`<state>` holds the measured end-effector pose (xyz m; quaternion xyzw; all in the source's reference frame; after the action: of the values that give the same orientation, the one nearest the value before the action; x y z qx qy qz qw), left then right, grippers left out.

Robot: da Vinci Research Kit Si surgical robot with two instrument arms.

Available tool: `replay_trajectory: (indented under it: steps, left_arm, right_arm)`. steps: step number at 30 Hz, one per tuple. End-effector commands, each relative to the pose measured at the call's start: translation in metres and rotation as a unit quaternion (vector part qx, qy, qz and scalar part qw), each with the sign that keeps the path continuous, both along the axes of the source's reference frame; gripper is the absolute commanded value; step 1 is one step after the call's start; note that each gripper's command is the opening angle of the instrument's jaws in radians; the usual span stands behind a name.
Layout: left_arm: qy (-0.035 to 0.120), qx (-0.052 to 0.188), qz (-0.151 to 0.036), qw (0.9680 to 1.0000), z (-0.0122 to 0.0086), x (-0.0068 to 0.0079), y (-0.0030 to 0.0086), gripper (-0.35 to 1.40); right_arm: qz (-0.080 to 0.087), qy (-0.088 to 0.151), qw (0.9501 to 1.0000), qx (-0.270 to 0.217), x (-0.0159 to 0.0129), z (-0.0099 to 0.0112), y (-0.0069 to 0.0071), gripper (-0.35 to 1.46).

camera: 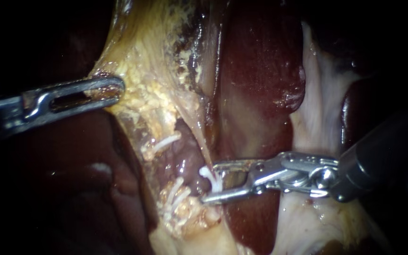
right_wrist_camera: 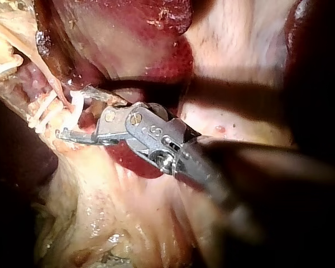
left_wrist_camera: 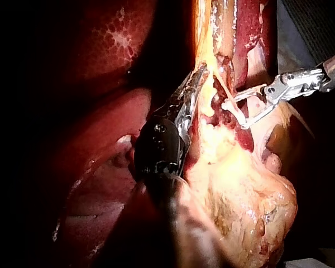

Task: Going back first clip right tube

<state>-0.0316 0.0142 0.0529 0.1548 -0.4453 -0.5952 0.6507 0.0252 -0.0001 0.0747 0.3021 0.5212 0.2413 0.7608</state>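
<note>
My right instrument (camera: 209, 183) comes in from the right with its jaws open. A white clip (camera: 209, 175) sits between their tips on the thin right tube (camera: 199, 137). The same clip (right_wrist_camera: 75, 106) shows at the jaw tips (right_wrist_camera: 72, 117) in the right wrist view. Three more white clips (camera: 167, 141) (camera: 175, 194) sit on the tissue to the left. My left instrument (camera: 118, 89) is shut on the yellowish gallbladder tissue (camera: 142, 61) and holds it stretched. In the left wrist view it (left_wrist_camera: 191, 89) lies along that tissue, with the right instrument (left_wrist_camera: 250, 109) opposite.
Dark red liver (camera: 256, 71) rises behind the tube, with more liver (camera: 72, 179) at the lower left. Pale white tissue (camera: 317, 108) lies above the right instrument's shaft. Yellow fatty tissue (camera: 190, 217) bunches below the clips.
</note>
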Motion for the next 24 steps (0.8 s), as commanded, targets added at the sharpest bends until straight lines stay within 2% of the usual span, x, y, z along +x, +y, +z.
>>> replay_trajectory:
  steps: [1,12,15,20,24]
  left_arm:
    - [0.000,0.000,0.000,1.0000,0.0000,0.0000,0.0000,-0.35]
    - [0.000,0.000,0.000,1.0000,0.0001,0.0000,0.0000,-0.35]
    - [0.000,0.000,0.000,1.0000,0.0001,0.0000,0.0000,-0.35]
    - [0.000,-0.001,0.000,1.0000,0.0003,0.0000,-0.0001,-0.35]
    - [0.001,-0.001,0.000,1.0000,0.0003,-0.0001,0.0000,-0.35]
  right_arm:
    - [0.002,0.001,1.0000,0.001,-0.0002,-0.0002,0.0001,0.60]
    - [0.009,0.022,0.9997,0.004,-0.0023,-0.0023,0.0016,0.60]
    - [0.012,0.028,0.9995,0.005,-0.0023,-0.0026,0.0017,0.60]
    - [0.016,0.027,0.9995,0.003,-0.0009,-0.0017,0.0008,0.60]
    - [0.016,0.026,0.9992,0.025,0.0016,0.0005,-0.0012,0.60]
